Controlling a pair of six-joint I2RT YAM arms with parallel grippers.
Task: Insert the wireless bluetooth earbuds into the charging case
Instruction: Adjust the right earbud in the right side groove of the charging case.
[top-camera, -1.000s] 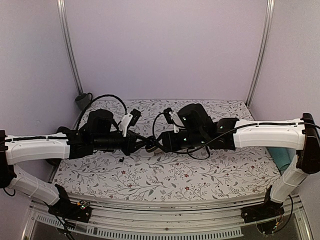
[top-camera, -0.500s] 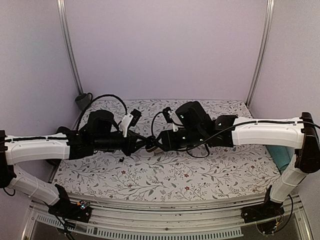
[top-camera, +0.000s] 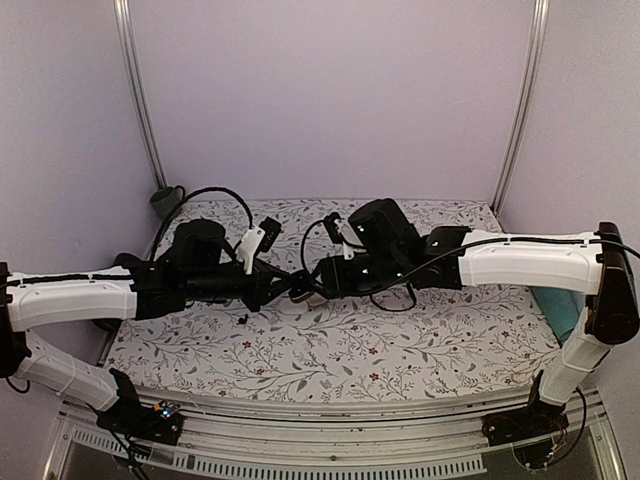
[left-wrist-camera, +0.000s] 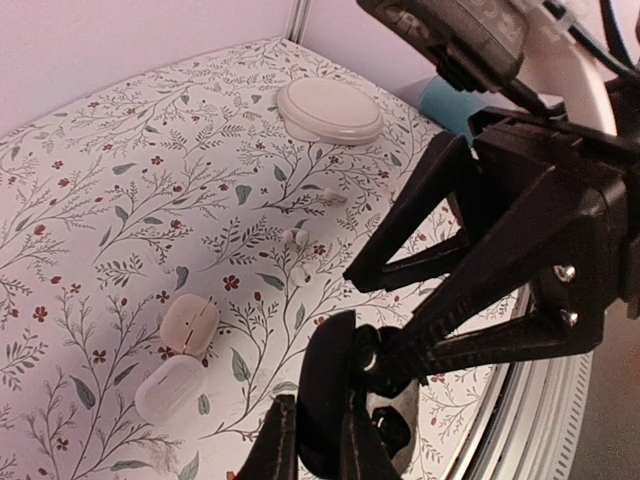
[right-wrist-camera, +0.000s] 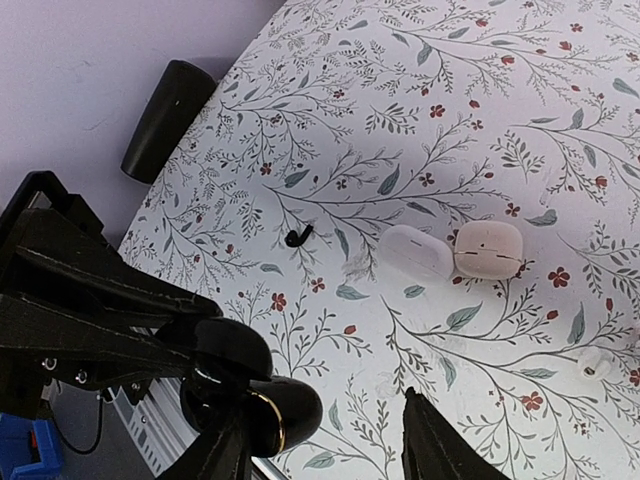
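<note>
The black charging case (left-wrist-camera: 335, 365) hangs open above the table, and my left gripper (left-wrist-camera: 320, 405) is shut on its lid. A dark earbud (left-wrist-camera: 389, 424) lies in the case's pale inside. My right gripper (right-wrist-camera: 322, 410) is open, its jaws wide apart. One of its fingers (left-wrist-camera: 470, 325) reaches into the open case, where something glossy black sits at its tip. In the right wrist view the case (right-wrist-camera: 285, 410), with a gold ring, sits against my right gripper's left finger. Another black earbud (right-wrist-camera: 297, 237) lies loose on the cloth (top-camera: 243, 318). In the top view both grippers meet at the case (top-camera: 297, 292).
Two white pebble-shaped cases (left-wrist-camera: 190, 322) (left-wrist-camera: 170, 387) lie side by side on the flowered cloth, with small white earbuds (left-wrist-camera: 296, 237) (left-wrist-camera: 333, 196) beyond them. A white round dish (left-wrist-camera: 330, 110) stands further off. A teal object (top-camera: 565, 315) is at the right edge, a dark cylinder (right-wrist-camera: 168, 118) at the back left.
My right arm has shifted a little to the left, closer onto the case. The left arm and the case have stayed nearly still.
</note>
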